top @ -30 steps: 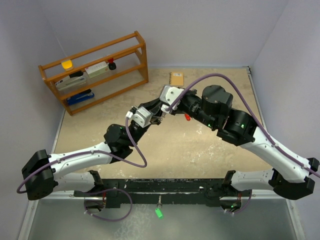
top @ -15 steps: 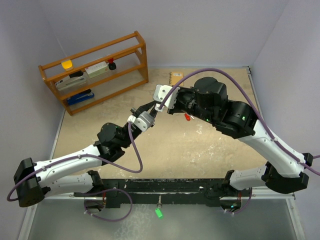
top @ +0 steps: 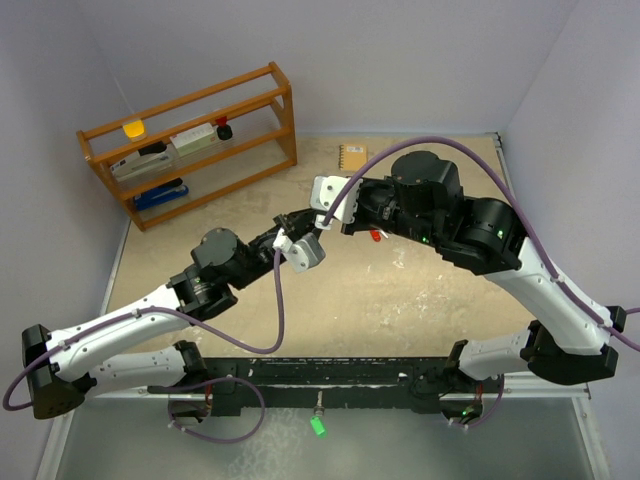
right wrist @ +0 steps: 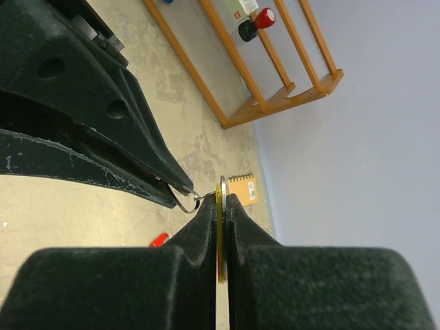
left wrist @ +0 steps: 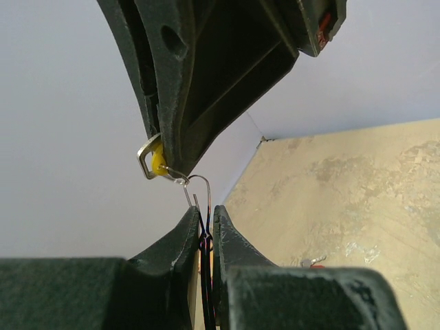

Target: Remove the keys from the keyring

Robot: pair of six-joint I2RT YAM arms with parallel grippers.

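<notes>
My left gripper [left wrist: 204,216] is shut on the thin wire keyring [left wrist: 199,195], held in the air. My right gripper [right wrist: 220,201] is shut on the yellow-headed key [right wrist: 221,237], which hangs on the keyring [right wrist: 183,202]. In the left wrist view this key [left wrist: 157,160] shows yellow with a silver end between the right fingers. In the top view the left gripper [top: 288,220] and the right gripper [top: 312,222] meet tip to tip above the table's middle. A red-headed key [top: 375,236] lies loose on the table and also shows in the right wrist view [right wrist: 159,239]. I see no other keys.
A small orange notebook [top: 353,156] lies at the back of the table. A wooden rack [top: 190,140] with small items stands at the back left. Walls close in the table on the left, back and right.
Both grippers kept their hold and shifted a little toward the front together. The left arm's elbow swung left and its wrist turned.
</notes>
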